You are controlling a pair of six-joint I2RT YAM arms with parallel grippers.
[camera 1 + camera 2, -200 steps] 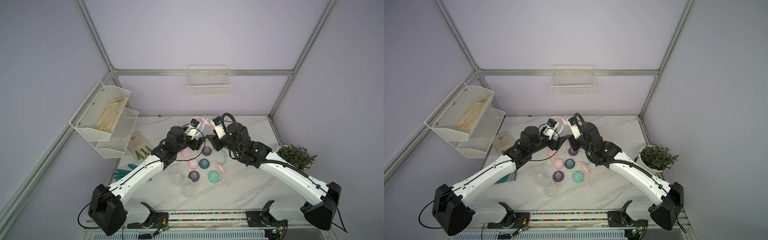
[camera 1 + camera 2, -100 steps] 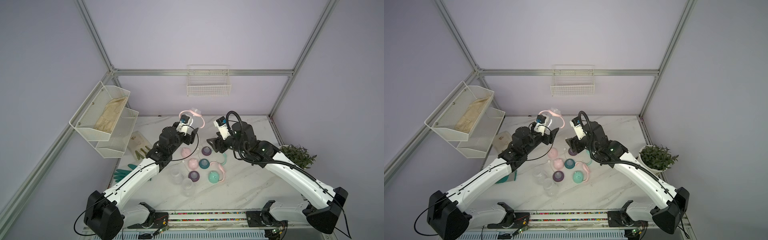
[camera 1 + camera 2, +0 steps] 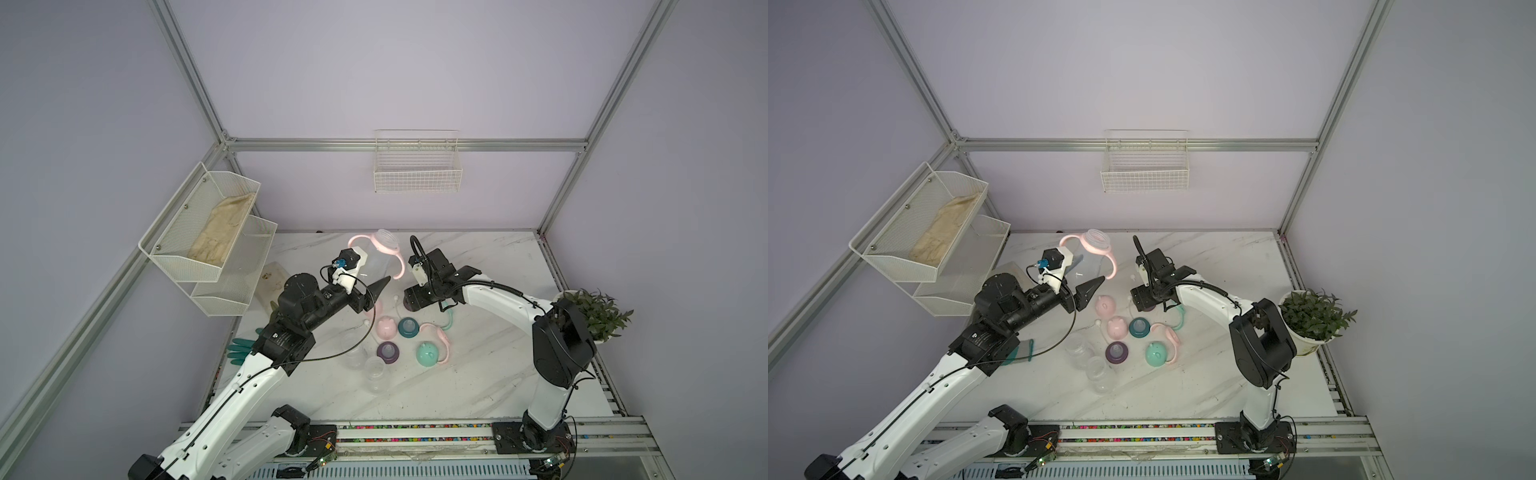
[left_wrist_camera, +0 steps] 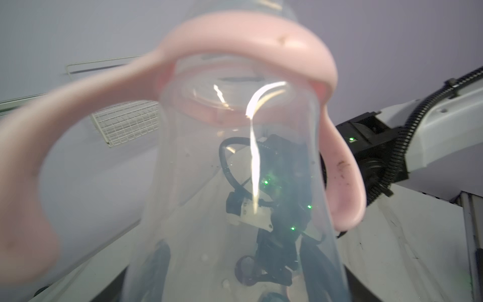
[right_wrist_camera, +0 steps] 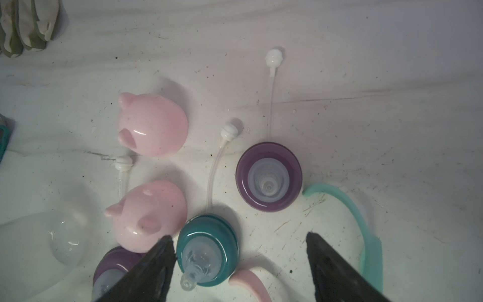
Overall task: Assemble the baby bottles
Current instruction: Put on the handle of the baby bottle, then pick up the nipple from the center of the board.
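Left gripper (image 3: 370, 272) clamped the clear bottle (image 3: 374, 262) fitted with a pink handle ring (image 3: 400, 268), held off the table (image 3: 478, 374), at centre frame in both top views. Right gripper (image 5: 238, 236) spread wide and empty, just right of it. Below centre on the table lay pink caps (image 5: 153, 124), a teal collar (image 5: 207, 243), a purple collar (image 5: 269, 176) and two bare bottles (image 3: 355, 353).

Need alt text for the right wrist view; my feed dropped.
The open right hand hangs above loose parts on the marble table: two pink eared caps, a purple collar, a teal collar, thin straws, a mint handle ring, a clear bottle.
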